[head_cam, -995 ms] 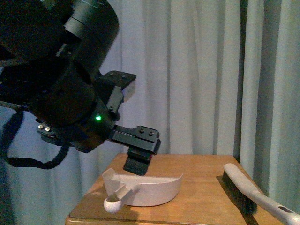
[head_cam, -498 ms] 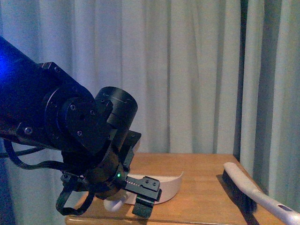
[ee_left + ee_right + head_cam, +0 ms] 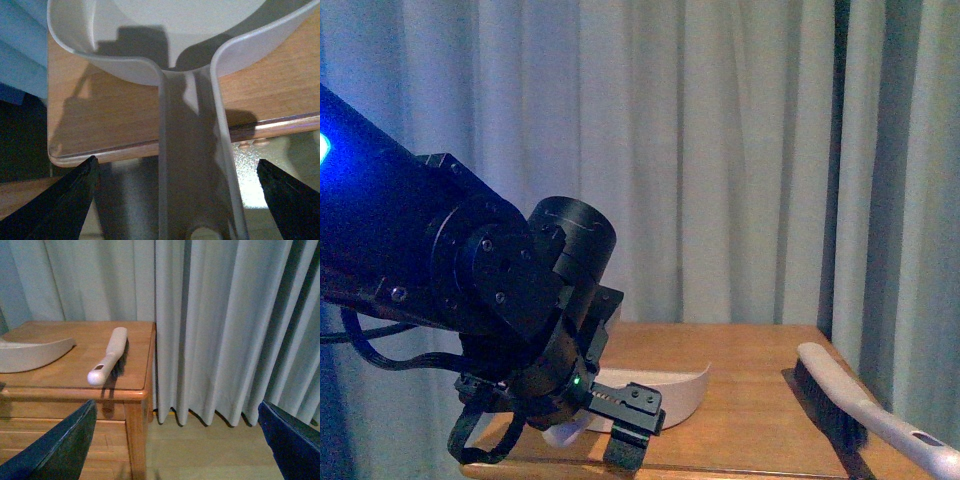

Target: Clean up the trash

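The trash is not being shown in any view, so its place cannot be told. Nearest to the work, a beige dustpan (image 3: 686, 390) is being carried by the wooden worktop (image 3: 750, 358), toward its left side, and most of it is being covered in the front view by the dark left arm (image 3: 470, 290). In the left wrist view the handle (image 3: 190, 150) of the dustpan is being seen reaching out past the front edge of the worktop, with the floor (image 3: 250, 175) below it. The left pincer (image 3: 180, 197) is being held spread wide around this handle, one dark fingertip (image 3: 75, 192) on each side and well apart from it; the handle is seemingly not being touched by either, though the tips are being cut off by the frame. A white-backed brush (image 3: 838, 388) with dark bristles is being shown lying along the right side of the worktop, well apart from the dustpan. Pale curtain (image 3: 720, 150) is being seen hanging behind and beside the worktop. In the right wrist view the right pincer (image 3: 172, 445) is being held fully spread with nothing between its tips, off to the right of the worktop and away from the brush.
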`<action>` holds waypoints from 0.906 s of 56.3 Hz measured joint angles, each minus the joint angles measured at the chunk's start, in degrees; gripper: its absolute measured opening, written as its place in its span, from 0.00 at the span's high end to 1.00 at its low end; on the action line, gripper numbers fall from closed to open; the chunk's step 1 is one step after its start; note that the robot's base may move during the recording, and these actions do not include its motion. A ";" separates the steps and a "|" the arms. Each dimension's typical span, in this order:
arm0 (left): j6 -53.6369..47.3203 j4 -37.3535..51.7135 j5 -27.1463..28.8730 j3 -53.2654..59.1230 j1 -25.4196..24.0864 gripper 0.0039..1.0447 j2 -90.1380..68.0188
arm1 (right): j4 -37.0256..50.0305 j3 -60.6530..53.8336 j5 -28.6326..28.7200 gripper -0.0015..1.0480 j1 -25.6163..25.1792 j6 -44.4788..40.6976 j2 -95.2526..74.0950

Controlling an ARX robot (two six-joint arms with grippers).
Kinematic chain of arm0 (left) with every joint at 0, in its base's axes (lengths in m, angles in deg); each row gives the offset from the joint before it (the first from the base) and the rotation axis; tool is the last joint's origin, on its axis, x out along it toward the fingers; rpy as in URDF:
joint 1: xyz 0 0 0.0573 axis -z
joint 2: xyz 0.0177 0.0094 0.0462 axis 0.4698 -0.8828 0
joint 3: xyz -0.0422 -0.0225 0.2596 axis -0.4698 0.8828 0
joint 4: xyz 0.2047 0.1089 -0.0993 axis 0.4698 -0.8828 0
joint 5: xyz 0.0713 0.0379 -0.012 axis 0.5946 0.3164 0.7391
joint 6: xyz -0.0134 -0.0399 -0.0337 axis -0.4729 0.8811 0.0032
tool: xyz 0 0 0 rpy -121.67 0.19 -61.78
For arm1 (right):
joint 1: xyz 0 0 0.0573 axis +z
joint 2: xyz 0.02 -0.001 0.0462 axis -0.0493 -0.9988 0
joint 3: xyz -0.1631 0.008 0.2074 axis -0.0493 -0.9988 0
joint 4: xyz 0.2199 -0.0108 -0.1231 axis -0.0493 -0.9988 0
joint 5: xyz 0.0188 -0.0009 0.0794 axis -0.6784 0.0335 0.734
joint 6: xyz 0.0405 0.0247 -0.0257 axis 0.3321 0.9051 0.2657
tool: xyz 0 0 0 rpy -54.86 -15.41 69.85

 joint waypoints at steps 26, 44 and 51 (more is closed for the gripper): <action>-1.27 3.45 1.49 1.88 0.00 0.72 0.26 | 0.00 0.00 0.00 0.07 0.00 0.00 0.00; -1.46 16.50 -1.20 10.58 -0.09 0.73 7.10 | 0.00 0.00 0.02 0.07 0.00 0.00 0.00; -1.62 26.45 -3.04 18.21 -0.52 0.73 15.04 | 0.00 0.00 0.00 0.07 0.00 0.00 0.00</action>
